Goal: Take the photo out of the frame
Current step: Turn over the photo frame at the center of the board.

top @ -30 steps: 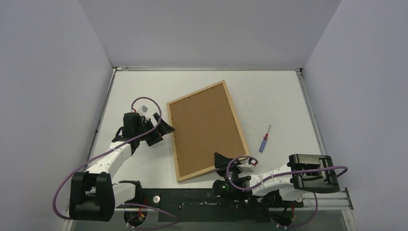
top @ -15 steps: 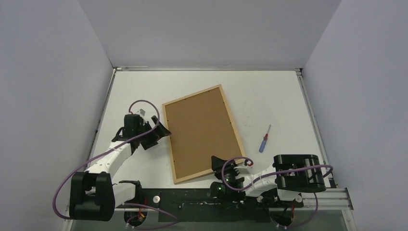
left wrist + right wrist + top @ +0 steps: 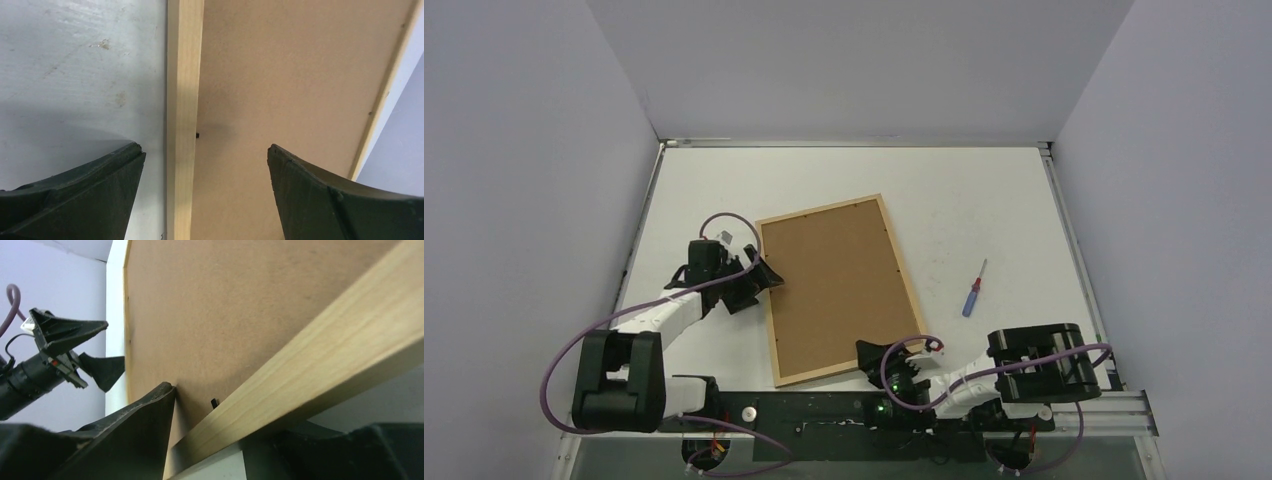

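The thin light wooden picture frame lies face down on the white bench, exposing its brown fibreboard backing. Left jaws straddle one rail, wide open, empty. Right jaws are half-open around another; whether they grip it, I cannot tell.

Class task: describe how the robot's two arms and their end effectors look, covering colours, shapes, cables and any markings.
The left arm and right arm have white links between bulky black joint housings. A purple cable loops along each. The left end effector and right end effector are black, with two tapering wedge-shaped fingers. No markings are legible.
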`<state>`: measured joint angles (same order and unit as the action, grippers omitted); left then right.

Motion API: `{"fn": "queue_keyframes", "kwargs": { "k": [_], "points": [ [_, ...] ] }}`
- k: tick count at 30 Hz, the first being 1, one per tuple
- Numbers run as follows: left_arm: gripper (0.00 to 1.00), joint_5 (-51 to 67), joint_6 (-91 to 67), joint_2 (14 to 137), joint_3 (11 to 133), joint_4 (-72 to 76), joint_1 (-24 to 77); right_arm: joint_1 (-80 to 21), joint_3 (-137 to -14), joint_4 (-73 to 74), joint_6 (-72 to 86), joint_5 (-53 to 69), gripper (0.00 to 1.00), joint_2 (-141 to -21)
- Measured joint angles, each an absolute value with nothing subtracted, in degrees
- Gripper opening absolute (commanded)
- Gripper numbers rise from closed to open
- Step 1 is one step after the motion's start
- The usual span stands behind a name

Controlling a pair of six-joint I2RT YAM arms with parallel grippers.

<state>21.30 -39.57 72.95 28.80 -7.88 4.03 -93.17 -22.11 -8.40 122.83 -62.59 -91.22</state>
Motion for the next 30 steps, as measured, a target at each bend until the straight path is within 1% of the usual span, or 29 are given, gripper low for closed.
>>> {"fn": "queue_keyframes", "kwargs": {
  "k": [5, 8, 16, 19, 21, 22, 25, 27, 30],
  "points": [
    [0.86, 22.98, -39.59, 74.61, 28.80, -5.23, 4.08, -96.07, -22.28, -6.35, 122.61, -63.64, 0.59, -90.21],
    [0.86, 23.81, -39.59, 75.40, 28.80, -4.03, 4.08, -98.02, -22.68, -2.96, 122.37, -63.81, 0.61, -88.95],
    [0.85, 24.71, -39.59, 76.16, 28.84, -2.90, 4.08, -105.82, -26.55, 19.81, 121.01, -61.04, 0.62, -81.65],
    [0.85, 25.06, -39.59, 76.88, 29.28, -2.72, 4.10, -108.99, -30.30, 29.50, 120.60, -61.80, 0.69, -77.41],
    [0.85, 25.34, -39.59, 77.34, 29.52, -2.63, 4.10, -110.06, -33.89, 34.59, 120.27, -62.85, 0.76, -74.54],
    [0.85, 25.50, -39.59, 77.54, 29.65, -2.52, 4.10, -110.13, -35.88, 37.08, 119.17, -63.48, 0.77, -73.23],
    [0.85, 25.63, -39.59, 77.82, 29.78, -2.22, 4.36, -107.50, -42.28, 44.16, 112.01, -64.53, 0.79, -69.21],
    [0.84, 25.63, -39.59, 77.87, 29.78, -2.07, 4.67, -102.41, -44.97, 46.92, 105.75, -64.23, 0.81, -66.13],
    [0.84, 25.61, -39.57, 77.93, 29.78, -1.85, 5.10, -90.87, -45.50, 47.40, 92.88, -62.26, 0.82, -58.92]
  ]
}}
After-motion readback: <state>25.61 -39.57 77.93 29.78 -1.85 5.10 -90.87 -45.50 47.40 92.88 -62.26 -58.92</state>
